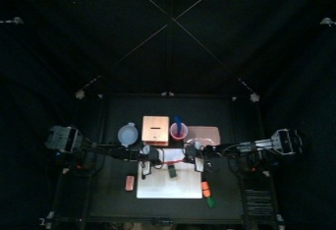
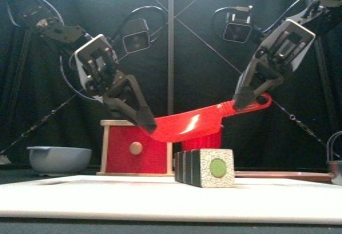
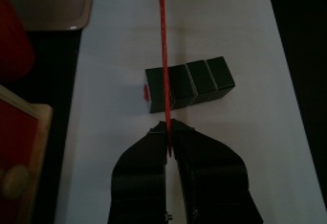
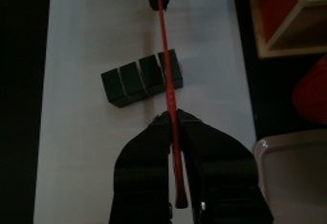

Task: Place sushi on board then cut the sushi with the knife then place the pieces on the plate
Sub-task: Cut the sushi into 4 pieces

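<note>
Sushi point(image 2: 205, 166) below knife point(image 2: 201, 121) clamped by left end effector point(image 2: 143, 121), right end effector point(image 2: 249, 98).

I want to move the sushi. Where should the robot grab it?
From above, once the red knife held over it is clear, closing the jaws on the sushi roll's two long flat sides. It lies flat on the white board, a row of blocks side by side, leaving those sides free.

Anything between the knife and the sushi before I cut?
Nothing visible. The red knife, held by the left end effector and the right end effector, hangs above the sushi roll on the white board, only air between.
</note>
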